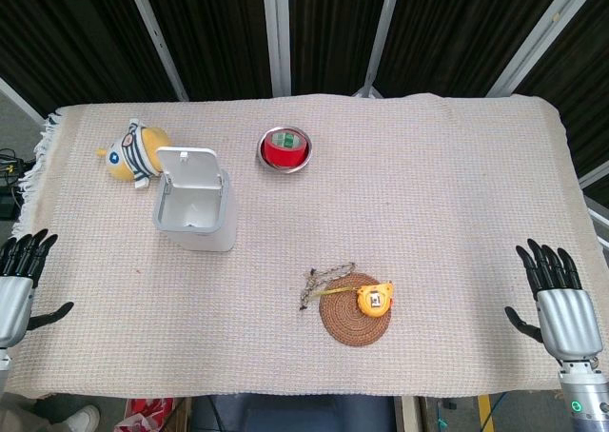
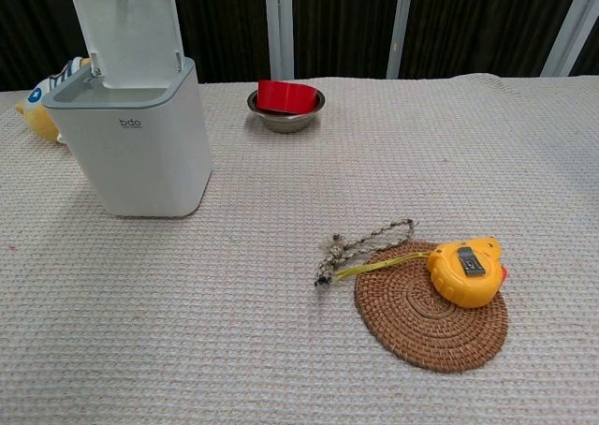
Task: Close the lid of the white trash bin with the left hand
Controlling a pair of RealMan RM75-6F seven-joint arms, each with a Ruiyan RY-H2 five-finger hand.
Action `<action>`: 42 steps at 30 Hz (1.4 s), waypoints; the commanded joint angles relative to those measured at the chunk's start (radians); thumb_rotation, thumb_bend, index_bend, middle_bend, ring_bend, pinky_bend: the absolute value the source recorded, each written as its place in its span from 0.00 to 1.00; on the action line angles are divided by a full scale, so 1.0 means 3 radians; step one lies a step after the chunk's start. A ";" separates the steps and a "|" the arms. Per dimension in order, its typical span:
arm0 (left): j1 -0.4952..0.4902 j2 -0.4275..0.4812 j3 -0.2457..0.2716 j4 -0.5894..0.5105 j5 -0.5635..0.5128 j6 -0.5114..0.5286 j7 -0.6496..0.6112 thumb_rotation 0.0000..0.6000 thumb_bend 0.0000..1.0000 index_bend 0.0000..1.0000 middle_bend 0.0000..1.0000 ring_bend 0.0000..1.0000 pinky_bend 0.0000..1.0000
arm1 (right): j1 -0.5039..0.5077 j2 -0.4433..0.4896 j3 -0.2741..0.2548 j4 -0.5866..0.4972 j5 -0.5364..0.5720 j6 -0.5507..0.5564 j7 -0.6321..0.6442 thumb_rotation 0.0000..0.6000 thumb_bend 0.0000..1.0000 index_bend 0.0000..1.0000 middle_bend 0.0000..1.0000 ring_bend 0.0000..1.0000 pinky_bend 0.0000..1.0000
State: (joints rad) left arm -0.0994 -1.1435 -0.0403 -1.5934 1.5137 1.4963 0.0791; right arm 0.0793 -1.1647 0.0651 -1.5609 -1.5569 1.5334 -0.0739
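Observation:
The white trash bin (image 1: 197, 213) (image 2: 133, 144) stands on the left part of the table, its lid (image 1: 186, 165) (image 2: 129, 36) swung up and open at the back. My left hand (image 1: 21, 280) hovers at the table's left front edge, fingers spread, well left of and nearer than the bin, holding nothing. My right hand (image 1: 559, 299) hovers at the right front edge, fingers spread and empty. Neither hand shows in the chest view.
A yellow striped plush toy (image 1: 135, 150) (image 2: 37, 102) lies just behind-left of the bin. A metal bowl with a red object (image 1: 284, 148) (image 2: 285, 105) sits at the back centre. A yellow tape measure (image 1: 375, 299) (image 2: 464, 271) rests on a woven coaster (image 1: 352, 313) (image 2: 430, 308).

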 commanded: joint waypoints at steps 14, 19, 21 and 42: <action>0.0019 0.0028 0.0013 -0.0006 -0.0006 0.0007 -0.0033 1.00 0.02 0.00 0.00 0.00 0.00 | 0.0003 -0.0020 -0.0006 0.0007 -0.0037 0.0017 -0.0049 1.00 0.24 0.00 0.00 0.00 0.00; 0.0022 0.0040 0.0009 -0.0023 -0.0032 -0.0003 -0.0026 1.00 0.02 0.00 0.00 0.00 0.00 | 0.0011 -0.0030 0.0004 0.0015 -0.0016 0.0001 -0.0043 1.00 0.24 0.00 0.00 0.00 0.00; 0.0026 0.0042 0.0009 -0.0028 -0.0043 -0.0005 -0.0022 1.00 0.03 0.00 0.00 0.00 0.00 | 0.0010 -0.0029 0.0002 0.0011 -0.0019 0.0003 -0.0037 1.00 0.24 0.00 0.00 0.00 0.00; -0.0953 0.0584 -0.0879 -0.0946 -0.1184 -0.1074 0.0673 1.00 0.49 0.00 0.85 0.78 0.81 | 0.0029 -0.0051 0.0020 -0.0018 0.0022 -0.0033 0.0006 1.00 0.24 0.00 0.00 0.00 0.00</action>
State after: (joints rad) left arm -0.3192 -1.0084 -0.2544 -1.8251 1.2440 1.2559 0.2394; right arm 0.0883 -1.1801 0.0711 -1.5660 -1.5500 1.5232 -0.0721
